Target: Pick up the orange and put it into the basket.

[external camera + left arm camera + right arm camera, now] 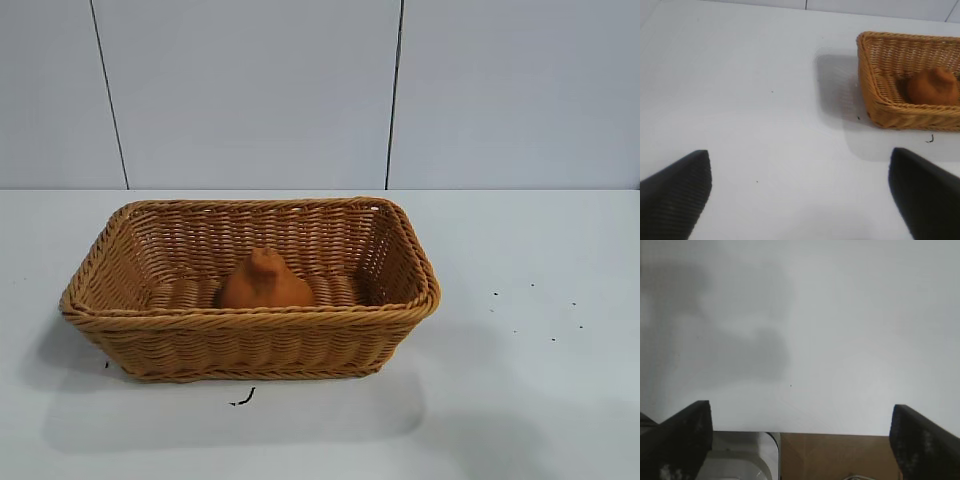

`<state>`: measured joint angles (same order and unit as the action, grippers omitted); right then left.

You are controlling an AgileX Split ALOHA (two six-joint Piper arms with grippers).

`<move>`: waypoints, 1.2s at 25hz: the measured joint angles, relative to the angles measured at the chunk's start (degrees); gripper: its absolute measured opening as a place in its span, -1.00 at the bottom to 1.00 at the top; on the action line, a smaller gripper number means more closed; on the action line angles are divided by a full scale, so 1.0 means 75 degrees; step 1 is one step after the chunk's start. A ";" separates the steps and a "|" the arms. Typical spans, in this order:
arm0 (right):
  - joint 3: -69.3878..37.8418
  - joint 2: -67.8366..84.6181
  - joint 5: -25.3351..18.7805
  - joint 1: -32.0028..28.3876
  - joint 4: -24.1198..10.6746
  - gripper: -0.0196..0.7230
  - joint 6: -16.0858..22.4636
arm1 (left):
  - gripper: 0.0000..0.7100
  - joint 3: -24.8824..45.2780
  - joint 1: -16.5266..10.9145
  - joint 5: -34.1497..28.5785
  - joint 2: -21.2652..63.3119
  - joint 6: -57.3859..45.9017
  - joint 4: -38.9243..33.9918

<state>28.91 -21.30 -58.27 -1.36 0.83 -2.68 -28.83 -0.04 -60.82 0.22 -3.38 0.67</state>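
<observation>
The orange (264,284) lies inside the wicker basket (250,345), on its floor near the front wall, knobby top up. In the left wrist view the basket (880,107) and the orange (932,87) sit well off from my left gripper (800,162), which is open over bare table with nothing between its fingers. My right gripper (801,415) is open too, over the table's edge, holding nothing. Neither arm shows in the exterior view.
The white table (530,400) carries small dark specks (243,399) in front of the basket and to its right. Beyond the table edge the right wrist view shows a brown surface (835,457) and a white rounded object (740,460).
</observation>
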 joint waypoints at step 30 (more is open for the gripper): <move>-0.0008 0.2867 -0.0016 0.0000 0.0000 0.93 -0.0040 | 0.95 0.0000 0.0000 0.0000 0.0000 0.0000 0.0000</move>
<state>28.85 0.21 -58.38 -1.36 0.83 -2.98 -28.83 -0.04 -60.82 0.22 -3.38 0.67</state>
